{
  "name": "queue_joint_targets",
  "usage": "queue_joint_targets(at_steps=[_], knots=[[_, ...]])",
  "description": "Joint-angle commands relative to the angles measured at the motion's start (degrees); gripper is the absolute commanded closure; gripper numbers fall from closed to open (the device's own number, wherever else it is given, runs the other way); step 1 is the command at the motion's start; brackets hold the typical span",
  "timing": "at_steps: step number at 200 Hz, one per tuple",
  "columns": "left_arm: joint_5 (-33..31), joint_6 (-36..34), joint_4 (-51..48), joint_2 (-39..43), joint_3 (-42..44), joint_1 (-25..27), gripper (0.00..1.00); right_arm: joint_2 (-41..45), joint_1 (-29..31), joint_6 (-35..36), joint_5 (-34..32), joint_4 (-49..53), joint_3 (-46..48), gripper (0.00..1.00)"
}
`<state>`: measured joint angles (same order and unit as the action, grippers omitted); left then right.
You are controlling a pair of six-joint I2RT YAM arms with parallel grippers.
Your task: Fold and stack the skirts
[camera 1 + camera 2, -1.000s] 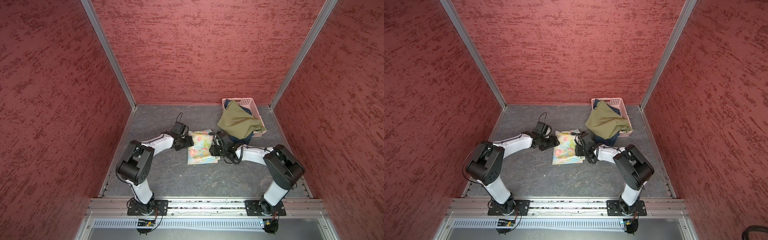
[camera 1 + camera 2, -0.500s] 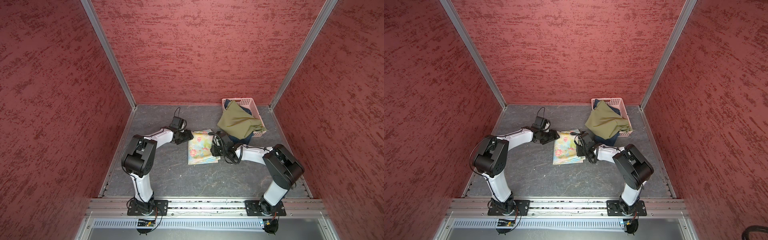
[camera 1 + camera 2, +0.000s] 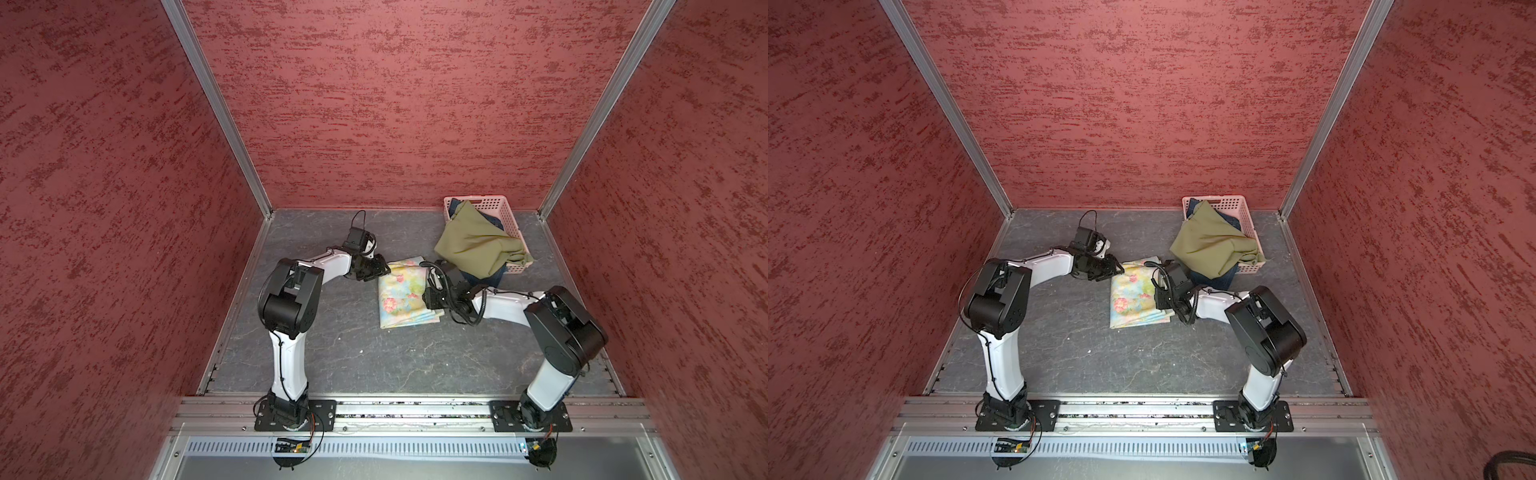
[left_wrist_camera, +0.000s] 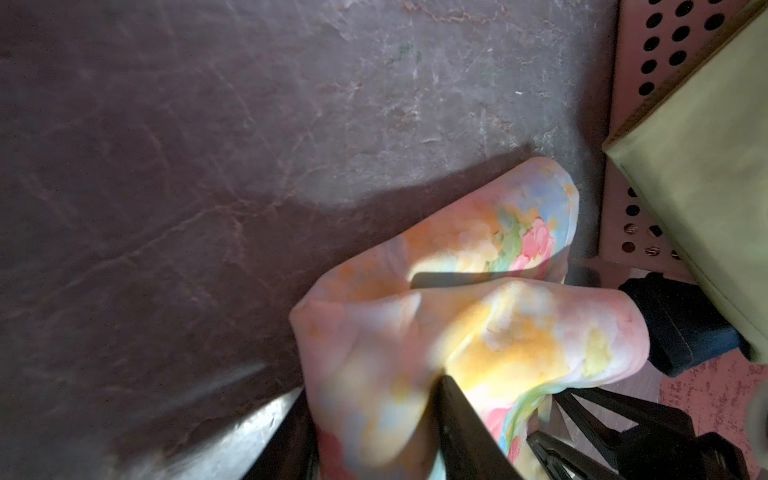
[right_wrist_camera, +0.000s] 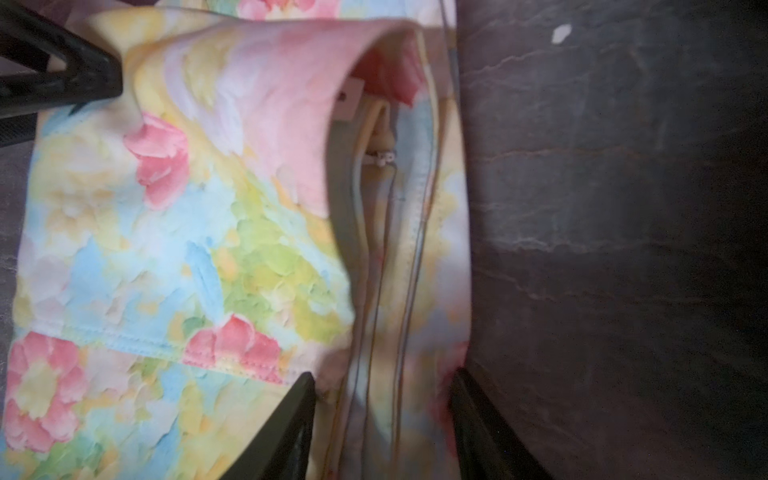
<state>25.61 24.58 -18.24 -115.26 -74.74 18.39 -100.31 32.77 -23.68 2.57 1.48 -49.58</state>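
The pale floral cloth skirt (image 3: 399, 299) lies part-folded near the middle of the desk. The left gripper (image 3: 384, 269) is closing on its far left corner, while the right gripper (image 3: 430, 299) stands astride its right edge; whether it presses, I cannot tell. The next move, I think, needs both to lift evenly and finish the fold before taking the olive-green cloth skirt (image 3: 473, 249) draped over the pink perforated plastic basket (image 3: 498, 205) at the far right corner.

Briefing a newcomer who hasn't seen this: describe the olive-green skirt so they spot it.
At the far right corner of the table stands a pink basket. The olive-green skirt drapes over its near rim. It is plain, unlike the denim skirt beneath and the floral skirt beside it.
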Motion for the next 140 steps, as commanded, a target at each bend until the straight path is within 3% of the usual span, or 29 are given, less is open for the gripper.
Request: queue_joint_targets(at_steps=[1, 39, 79, 140], knots=[[4.19, -0.06, 3.32, -1.46, 1.11, -0.68, 0.64, -2.91, -0.80, -0.05, 1.73, 3.27, -0.07, 0.47], [5.96, 3.97, 9.90, -0.37, 2.26, -1.59, 1.00, -2.92, -0.98, -0.04, 1.93, 2.74, -0.53, 0.47], [1.58, 8.32, 12.33, 1.29, 1.11, -2.33, 1.00, 1.02, -1.22, -0.78, 1.16, 2.65, -0.31, 0.42], [-10.88, 15.23, 11.07, 3.91, -0.72, -6.39, 1.00, 15.98, -1.28, -0.69, -1.11, 1.17, 1.65, 0.27]])
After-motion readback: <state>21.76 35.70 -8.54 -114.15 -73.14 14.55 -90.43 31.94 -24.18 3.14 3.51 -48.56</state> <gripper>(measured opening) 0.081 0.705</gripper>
